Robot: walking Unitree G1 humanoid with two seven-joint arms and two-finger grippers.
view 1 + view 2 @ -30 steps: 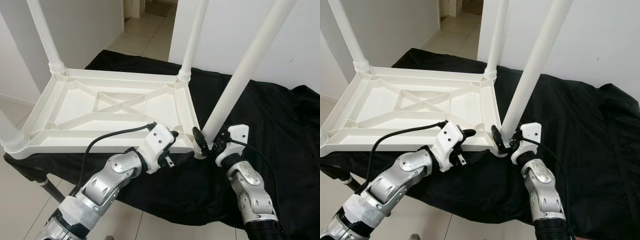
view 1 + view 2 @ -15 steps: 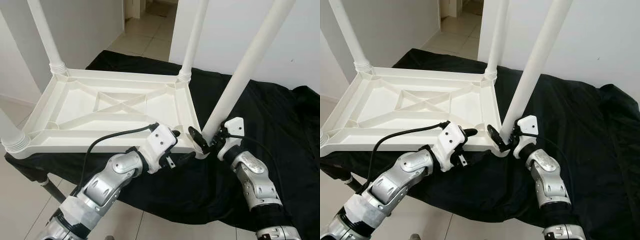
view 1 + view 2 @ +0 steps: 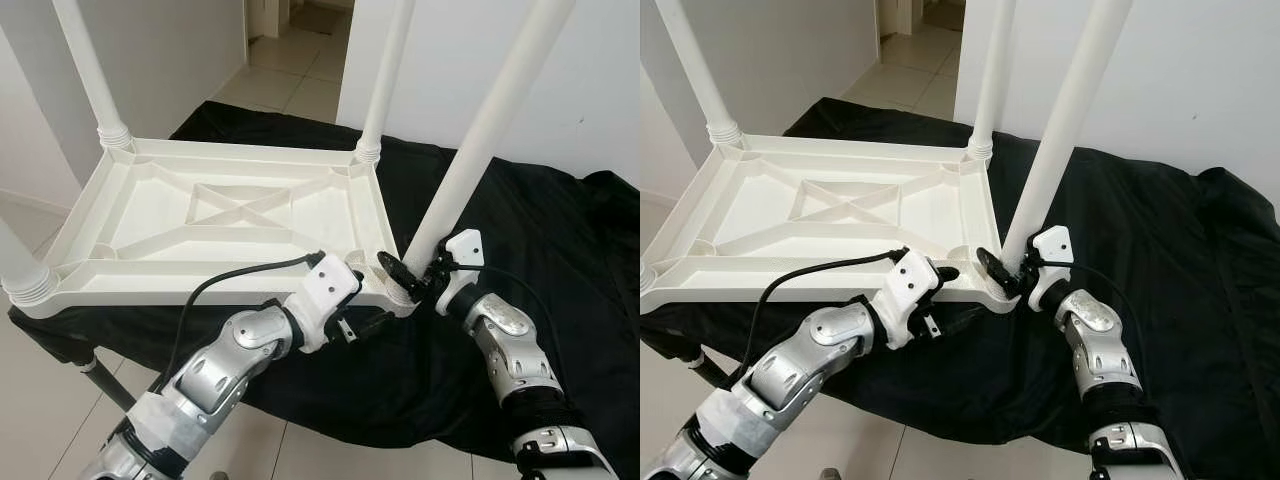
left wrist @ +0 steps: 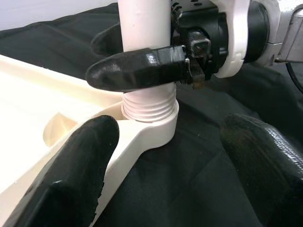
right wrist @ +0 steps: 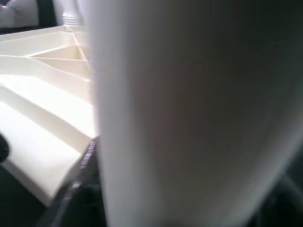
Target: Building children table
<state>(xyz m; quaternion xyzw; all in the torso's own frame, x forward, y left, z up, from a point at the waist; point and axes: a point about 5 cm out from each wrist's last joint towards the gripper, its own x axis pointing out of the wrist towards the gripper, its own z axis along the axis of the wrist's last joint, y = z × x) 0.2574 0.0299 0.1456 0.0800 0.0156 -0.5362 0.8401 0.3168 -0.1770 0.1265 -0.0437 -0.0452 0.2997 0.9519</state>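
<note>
The white tabletop [image 3: 215, 225] lies upside down on a black cloth [image 3: 560, 240], three legs already standing in its other corners. The right pincer [image 3: 408, 277] is pinching the fourth leg [image 3: 470, 160] just above its threaded foot, one black finger [image 4: 137, 71] in front of the shaft and the other behind it. Directly below that grip the threaded collar sits partly in the corner socket [image 4: 156, 125], several ridges still showing above the rim, so the leg appears not yet fully seated.

The left pincer [image 3: 360, 312] is spread wide, its fingers apart and holding nothing, hovering at the tabletop's edge just beside the socket and facing the right pincer.

The step in hand looks like screwing this leg home. To do it well, the right pincer should keep its grip low, close to the threads, and turn about the leg's own axis; the long shaft leans slightly, and any sideways push could cross the threads. The left pincer would best brace the tabletop's rim beside the socket so that it does not slide on the cloth.
</note>
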